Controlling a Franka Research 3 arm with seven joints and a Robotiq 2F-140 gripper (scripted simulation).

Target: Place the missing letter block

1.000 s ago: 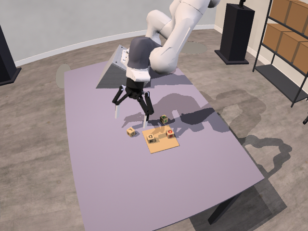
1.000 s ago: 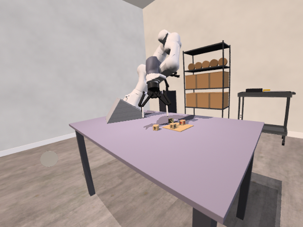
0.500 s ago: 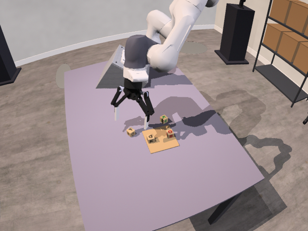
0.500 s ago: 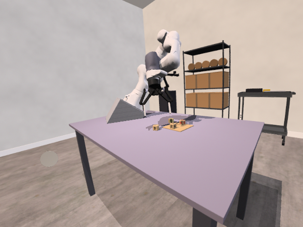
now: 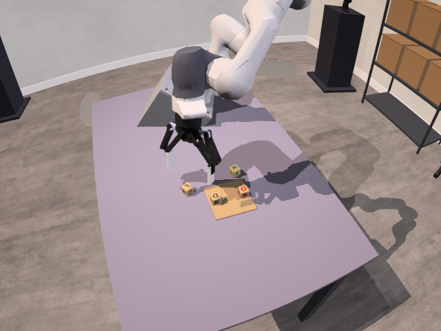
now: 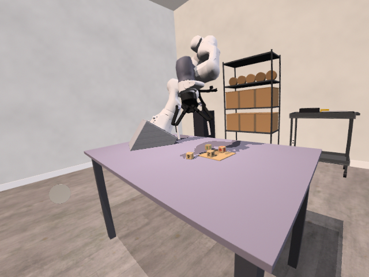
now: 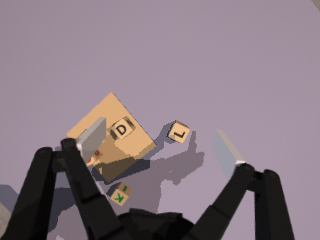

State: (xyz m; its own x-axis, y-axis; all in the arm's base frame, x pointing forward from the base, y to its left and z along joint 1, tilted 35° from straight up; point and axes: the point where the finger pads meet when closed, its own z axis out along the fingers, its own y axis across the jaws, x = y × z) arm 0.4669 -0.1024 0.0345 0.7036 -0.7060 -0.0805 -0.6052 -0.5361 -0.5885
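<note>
A tan mat (image 5: 234, 209) (image 6: 219, 157) (image 7: 106, 110) lies on the purple table. On it stand a block with a black D on top (image 5: 216, 196) (image 6: 210, 153) (image 7: 121, 130) and a block with a red O (image 5: 243, 191) (image 6: 221, 149), which a finger mostly hides in the wrist view. A block with L on top (image 5: 187, 189) (image 6: 189, 155) (image 7: 178, 132) lies off the mat, beside the D. A block with a green K (image 5: 234, 170) (image 6: 207, 146) (image 7: 121, 192) lies off the mat, on the base side. My gripper (image 5: 188, 173) (image 7: 160, 132) is open and empty, high above the table between the L block and the mat.
A grey wedge-shaped ramp (image 5: 156, 107) (image 6: 147, 138) stands at the robot's base end of the table. Off the table stand a shelf with boxes (image 6: 251, 98), a dark pillar (image 5: 338, 46) and a trolley (image 6: 324, 114).
</note>
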